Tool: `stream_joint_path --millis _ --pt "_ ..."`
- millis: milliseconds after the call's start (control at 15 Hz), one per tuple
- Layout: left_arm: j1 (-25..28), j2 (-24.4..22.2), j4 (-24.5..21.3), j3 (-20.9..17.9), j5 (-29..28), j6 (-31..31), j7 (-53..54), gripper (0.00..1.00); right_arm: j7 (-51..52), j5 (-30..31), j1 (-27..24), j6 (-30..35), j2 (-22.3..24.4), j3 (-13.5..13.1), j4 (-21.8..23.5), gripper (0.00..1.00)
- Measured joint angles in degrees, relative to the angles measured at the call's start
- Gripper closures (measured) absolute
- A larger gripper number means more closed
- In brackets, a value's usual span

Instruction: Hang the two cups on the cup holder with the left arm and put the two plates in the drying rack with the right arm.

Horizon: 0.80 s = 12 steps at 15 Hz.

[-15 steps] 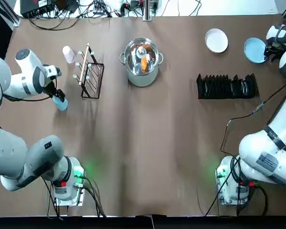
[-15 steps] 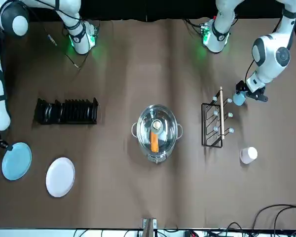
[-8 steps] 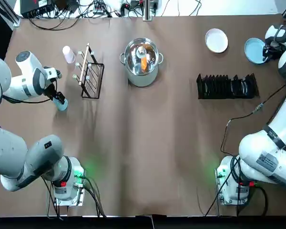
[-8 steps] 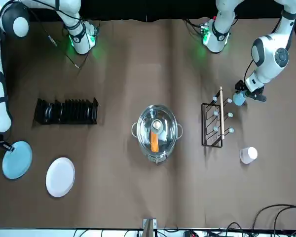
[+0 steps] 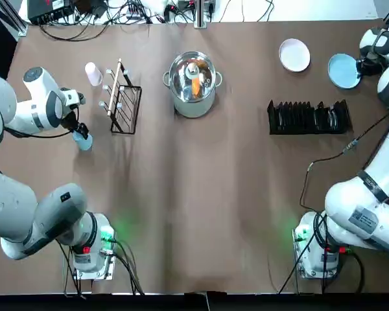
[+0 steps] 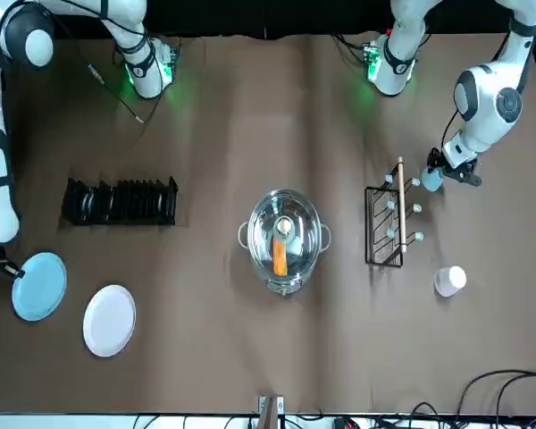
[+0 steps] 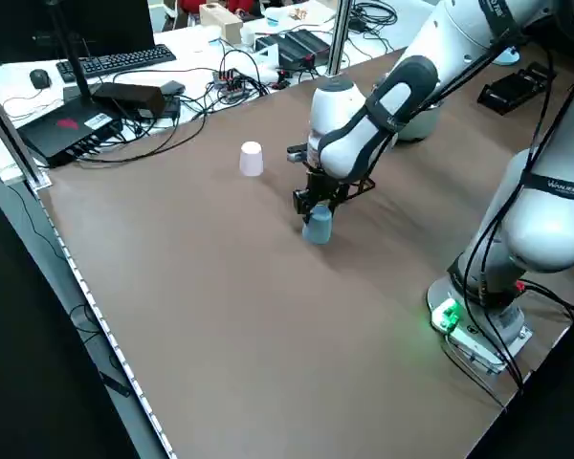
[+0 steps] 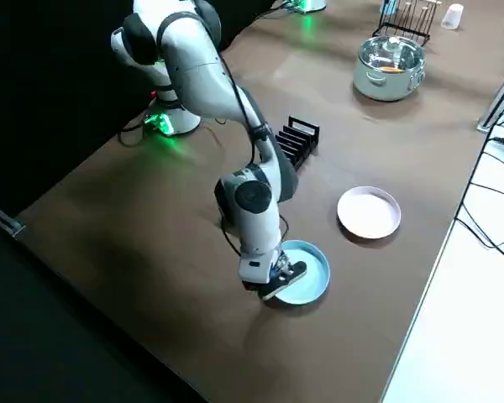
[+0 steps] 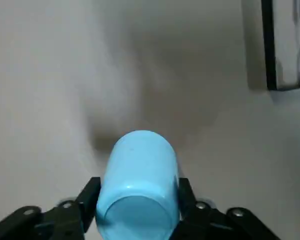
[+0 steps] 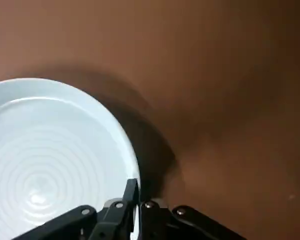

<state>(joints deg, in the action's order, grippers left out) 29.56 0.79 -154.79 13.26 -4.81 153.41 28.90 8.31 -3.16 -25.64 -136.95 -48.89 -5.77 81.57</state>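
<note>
My left gripper (image 5: 80,134) is closing on the light blue cup (image 5: 83,139), low over the table just left of the cup holder (image 5: 122,98). In the left wrist view the light blue cup (image 9: 138,190) fills the gap between both fingers. The white/pale pink cup (image 5: 93,73) stands upside down behind the holder. My right gripper (image 5: 361,65) is shut on the rim of the light blue plate (image 5: 343,70) at the far right, behind the drying rack (image 5: 308,117). The white plate (image 5: 294,54) lies flat to its left.
A steel pot (image 5: 192,80) with a glass lid stands at the back centre, between cup holder and rack. A black cable (image 5: 324,162) trails from the right arm over the table. Cables and boxes line the far edge.
The right gripper has pulled the light blue plate a little toward the table's middle and the rack, its gripped edge raised. The left gripper with the blue cup has barely shifted.
</note>
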Motion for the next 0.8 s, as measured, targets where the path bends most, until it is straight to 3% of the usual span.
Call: stream_joint_path --millis 533,667,800 --pt "0.0 -1.4 3.1 2.1 0.0 -0.1 -3.2 0.34 1.1 0.1 3.4 18.9 9.0 0.7 -2.8 0.97" --pt "0.0 -3.1 6.5 3.7 0.0 -4.3 -6.7 0.34 4.0 0.9 4.2 22.5 12.4 0.7 -4.0 0.97" --pt "0.0 -4.1 13.3 5.7 0.0 -13.2 -10.7 0.34 8.2 4.8 6.5 28.1 16.8 1.0 -4.3 0.97"
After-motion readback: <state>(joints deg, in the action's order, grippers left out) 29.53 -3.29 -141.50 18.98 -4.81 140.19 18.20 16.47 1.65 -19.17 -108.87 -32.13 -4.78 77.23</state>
